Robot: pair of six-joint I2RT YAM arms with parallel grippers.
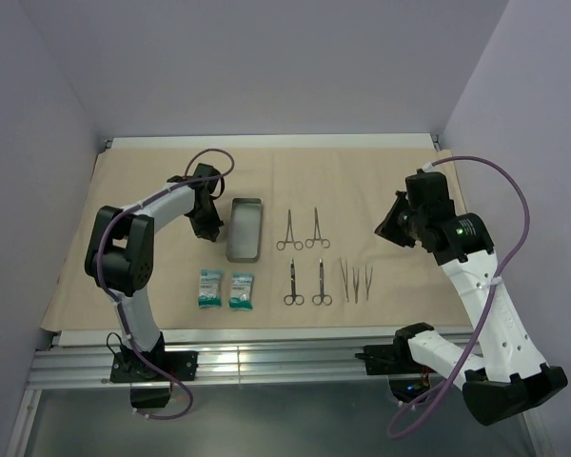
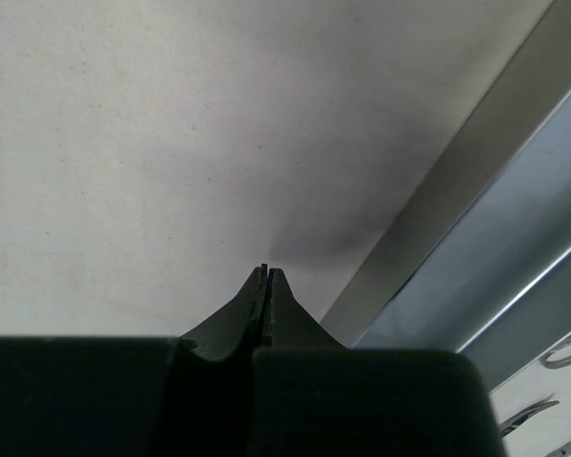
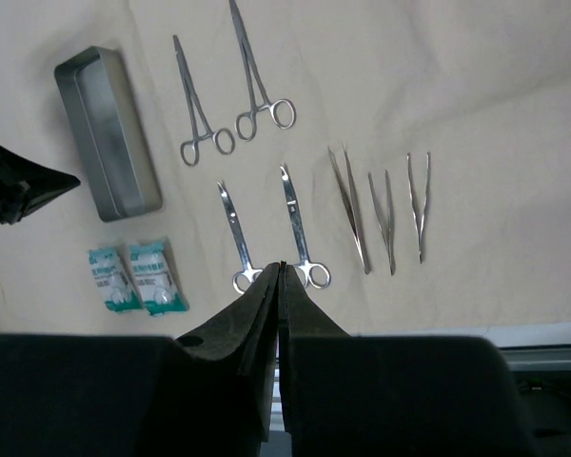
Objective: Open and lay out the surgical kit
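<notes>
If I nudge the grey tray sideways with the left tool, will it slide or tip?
The tray looks like rigid metal, low-walled and flat-based, so it would probably slide rather than tip. It sits on the paper-like wrap, which may bunch or drag along. Its smooth thin rim could be slippery to pinch.

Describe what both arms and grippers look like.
The left arm and right arm share white links, black joints and looping purple cables. The left gripper and right gripper are black, tapering to thin tips. A green light glows on the right arm.
</notes>
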